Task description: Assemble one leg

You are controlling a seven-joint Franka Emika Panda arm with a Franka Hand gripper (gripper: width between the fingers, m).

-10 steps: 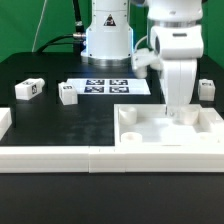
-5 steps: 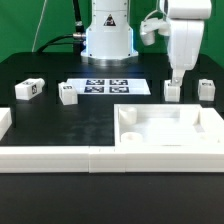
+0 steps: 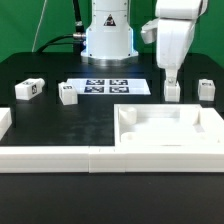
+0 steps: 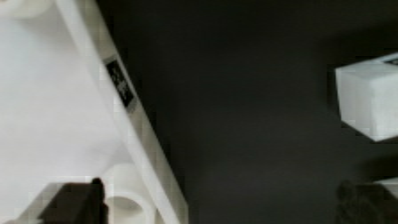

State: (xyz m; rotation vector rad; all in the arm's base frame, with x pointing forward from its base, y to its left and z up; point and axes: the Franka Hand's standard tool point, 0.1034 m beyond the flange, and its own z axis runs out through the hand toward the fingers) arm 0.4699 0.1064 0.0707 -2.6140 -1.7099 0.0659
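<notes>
My gripper [image 3: 169,73] hangs open and empty just above a white leg [image 3: 172,90] lying on the black table behind the large white tray [image 3: 150,136]. A second leg [image 3: 206,88] lies to the exterior view's right of it. Two more legs [image 3: 28,89] [image 3: 67,95] lie on the exterior view's left. In the wrist view the gripper [image 4: 222,200] has its dark fingertips [image 4: 71,203] far apart. Between them are the tray's tagged edge [image 4: 118,85] and bare table. A white leg [image 4: 370,95] shows off to one side.
The marker board [image 3: 108,86] lies in front of the robot base [image 3: 106,40]. A long white rail [image 3: 60,160] runs along the table's front, with a white block [image 3: 5,120] at its end on the exterior view's left.
The gripper has risen from low over the tray and moved back to above the leg behind it. In the last half second it shifted slightly to the exterior view's left.
</notes>
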